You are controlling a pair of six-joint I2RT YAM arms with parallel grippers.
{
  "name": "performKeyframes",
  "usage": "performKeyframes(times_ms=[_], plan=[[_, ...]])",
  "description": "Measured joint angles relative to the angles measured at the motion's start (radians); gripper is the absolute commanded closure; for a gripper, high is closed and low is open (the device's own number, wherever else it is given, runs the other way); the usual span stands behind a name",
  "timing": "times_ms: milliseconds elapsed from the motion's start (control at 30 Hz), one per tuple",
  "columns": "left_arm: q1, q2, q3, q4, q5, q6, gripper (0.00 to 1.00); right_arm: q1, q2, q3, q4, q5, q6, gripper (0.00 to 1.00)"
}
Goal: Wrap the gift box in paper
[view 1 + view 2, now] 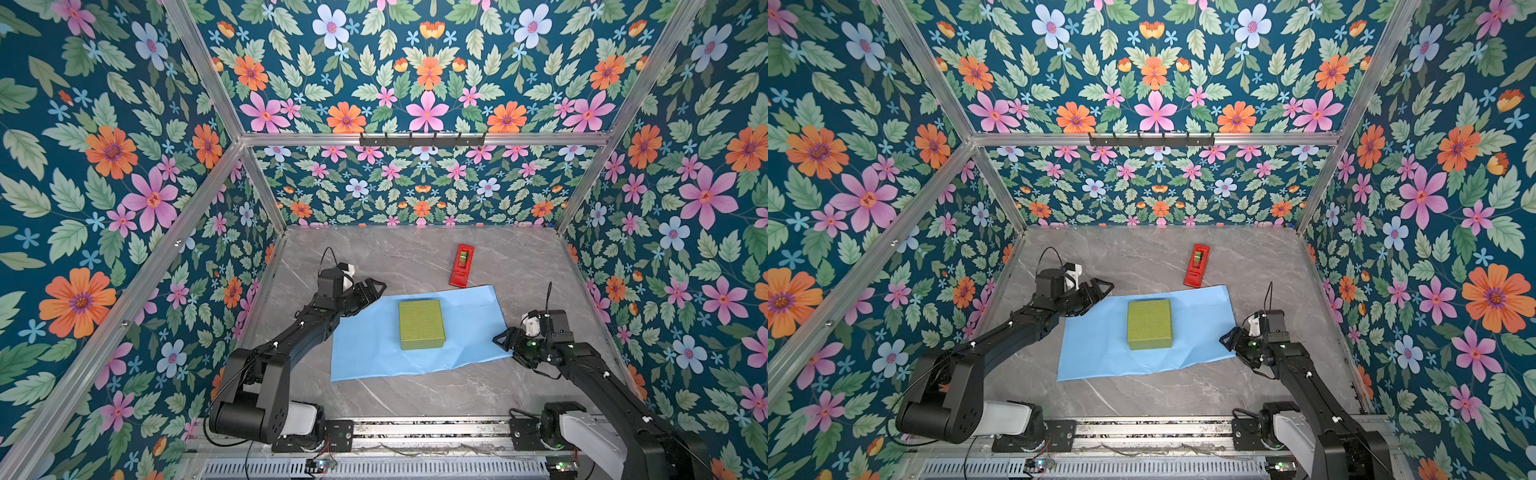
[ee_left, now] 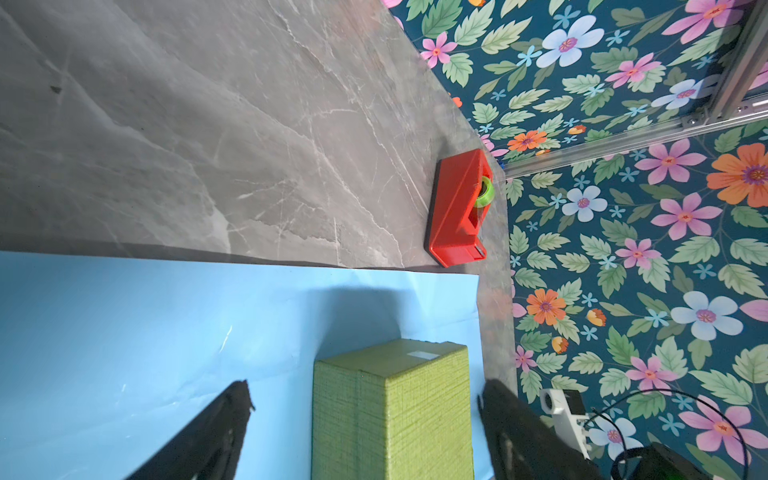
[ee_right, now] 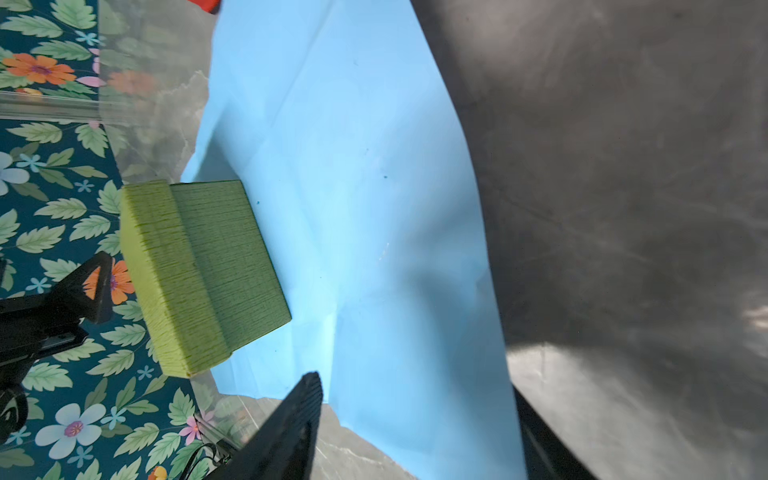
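Left gripper (image 1: 369, 292): at the far left corner of the paper (image 1: 365, 353), jaws wide open, empty. Box (image 1: 420, 324): flat on the middle of the paper; red dispenser (image 1: 461, 266) just past its far edge. Right gripper (image 1: 503, 338): at the paper's right edge, jaws apart with that edge between them, not clamped

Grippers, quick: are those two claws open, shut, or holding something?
Left gripper: open, holding nothing, by the paper at its far-left corner.
Right gripper: open, jaws either side of the paper's right edge, not clamped on it.
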Motion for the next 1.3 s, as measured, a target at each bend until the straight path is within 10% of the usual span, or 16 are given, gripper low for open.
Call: performKeyframes(times_ms=[500,1300], plan=[[-0.033,-0.082,0.077,-0.142,-0.028,0.034,0.11,0.141,-0.122,0.083,-0.025,0.084,-0.002,0.99],[-0.355,-0.037,0.164,-0.144,-0.096,-0.031,0.13,0.652,0.131,0.329,0.060,0.326,-0.001,1.00]])
